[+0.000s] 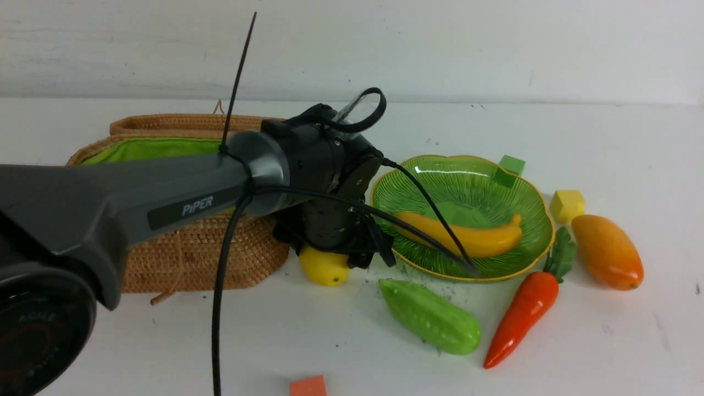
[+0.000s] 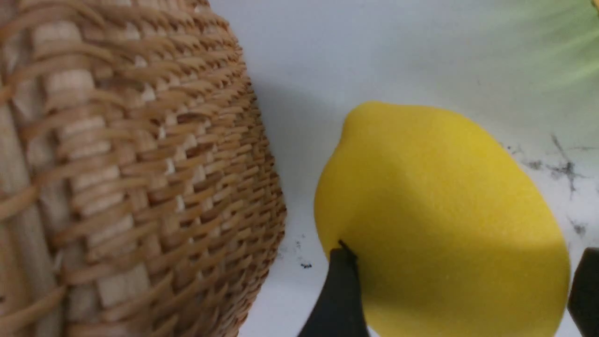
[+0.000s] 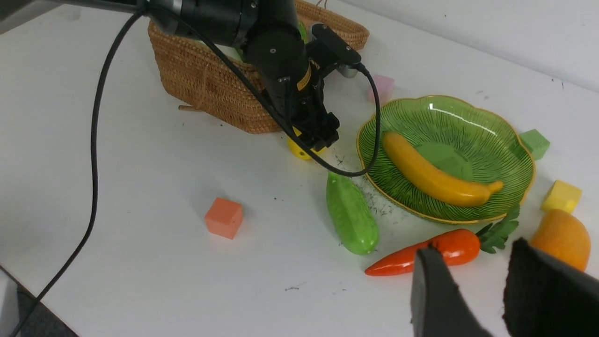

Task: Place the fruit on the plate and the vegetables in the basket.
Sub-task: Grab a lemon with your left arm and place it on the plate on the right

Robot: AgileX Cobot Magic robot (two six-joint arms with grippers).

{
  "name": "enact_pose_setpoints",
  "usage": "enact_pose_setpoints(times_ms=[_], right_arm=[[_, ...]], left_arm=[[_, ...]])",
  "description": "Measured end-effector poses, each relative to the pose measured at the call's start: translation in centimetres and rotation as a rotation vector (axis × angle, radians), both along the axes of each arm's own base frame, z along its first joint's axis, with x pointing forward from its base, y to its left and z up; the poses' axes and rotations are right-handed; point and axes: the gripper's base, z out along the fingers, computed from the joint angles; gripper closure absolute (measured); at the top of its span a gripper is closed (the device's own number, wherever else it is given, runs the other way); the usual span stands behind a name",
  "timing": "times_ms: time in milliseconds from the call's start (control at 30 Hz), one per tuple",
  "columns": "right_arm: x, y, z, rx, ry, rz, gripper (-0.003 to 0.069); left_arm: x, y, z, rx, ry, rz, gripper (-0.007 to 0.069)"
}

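Observation:
The yellow lemon (image 1: pixel 324 267) lies on the table between the wicker basket (image 1: pixel 181 258) and the green plate (image 1: pixel 467 170). My left gripper (image 2: pixel 463 255) is lowered over the lemon (image 2: pixel 440 220), open, with one finger against its side and the other just clear of it. A banana (image 1: pixel 467 234) lies in the plate. The mango (image 1: pixel 608 252), carrot (image 1: pixel 522 316) and green gourd (image 1: pixel 432 316) lie on the table by the plate. My right gripper (image 3: pixel 472 250) hovers open and empty high above the table, well away from the carrot (image 3: pixel 398 264) and mango (image 3: pixel 561 236).
Small cubes lie about: orange (image 1: pixel 308 386) at the front, yellow (image 1: pixel 567 204) and green (image 1: pixel 510 168) by the plate's far right rim, pink (image 3: pixel 383 86) behind the plate. The left arm's cable hangs across the plate's near rim. The basket wall (image 2: pixel 131 164) stands close beside the lemon.

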Motion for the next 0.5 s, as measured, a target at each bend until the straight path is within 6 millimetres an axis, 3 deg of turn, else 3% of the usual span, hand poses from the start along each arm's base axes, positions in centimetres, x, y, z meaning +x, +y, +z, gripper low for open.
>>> enact_pose_setpoints(times_ms=[500], right_arm=[[-0.01,0.01,-0.01,0.000,0.001,0.001,0.0424]], left_arm=[[0.22,-0.49,-0.74,-0.041,0.003,0.005,0.0032]])
